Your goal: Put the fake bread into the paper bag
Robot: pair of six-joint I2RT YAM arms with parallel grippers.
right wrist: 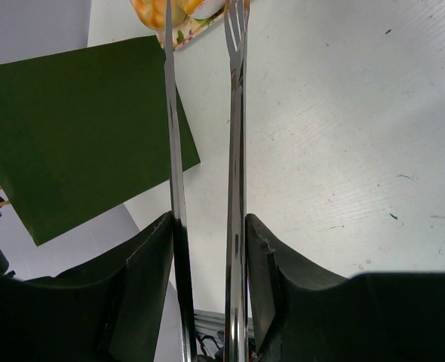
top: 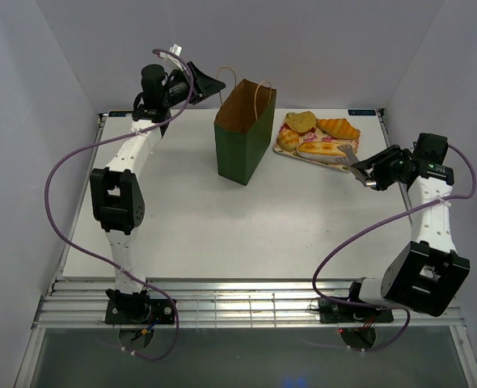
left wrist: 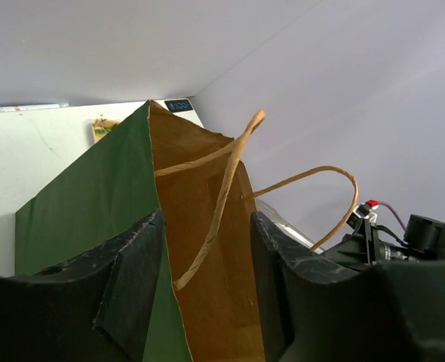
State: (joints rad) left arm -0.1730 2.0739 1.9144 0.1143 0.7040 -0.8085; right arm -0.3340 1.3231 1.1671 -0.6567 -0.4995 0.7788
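Top external view shows me the tall dark green paper bag (top: pixel 242 141) standing upright on the white desk (top: pixel 222 226), its brown kraft mouth open. Just right of it, the fake bread (top: pixel 315 136) lies on a flat floral-patterned tray (top: pixel 307 158): a long topped baguette, a ridged croissant and two roundish buns, all glossy golden-brown. My left gripper (left wrist: pixel 207 226) hangs at the bag's rim. Its matte black fingers (left wrist: pixel 132 279) are spread, with the creased paper edge and a thin twisted tan handle (left wrist: pixel 222 188) between them. My right gripper (right wrist: pixel 207 222) pinches slim steel tongs (right wrist: pixel 236 151). The two flat polished blades, one fork-tipped, reach the tray's near edge beside the baguette.
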